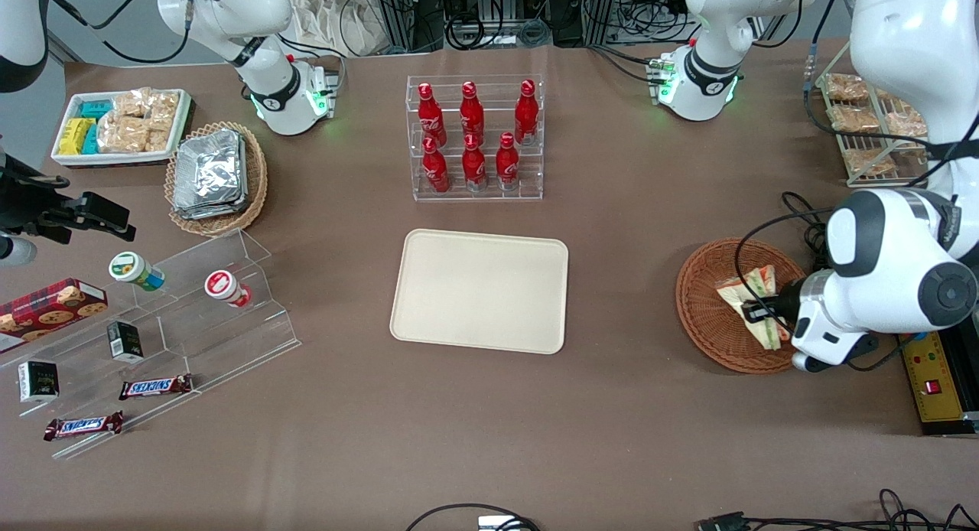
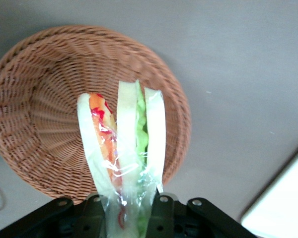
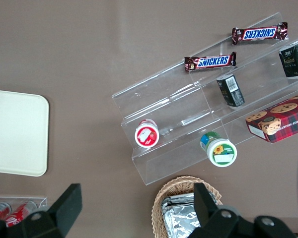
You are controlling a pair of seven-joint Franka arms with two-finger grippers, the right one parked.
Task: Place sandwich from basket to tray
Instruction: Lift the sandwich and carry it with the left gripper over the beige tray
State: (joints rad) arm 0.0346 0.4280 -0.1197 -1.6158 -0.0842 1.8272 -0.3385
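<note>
My left gripper is shut on the sandwich, a plastic-wrapped wedge of pale bread with green and orange-red layers. The black fingers pinch the wrapped narrow end of the sandwich, and its wide end points away from the wrist. The sandwich hangs over the round reddish-brown wicker basket, near the rim of the basket. The cream-beige tray lies flat at the table's middle, toward the parked arm from the basket. One corner of the tray shows in the left wrist view.
A clear rack of red bottles stands farther from the front camera than the tray. A wire rack of bagged snacks and a yellow switch box flank the working arm. An acrylic step shelf and a foil-pack basket sit at the parked arm's end.
</note>
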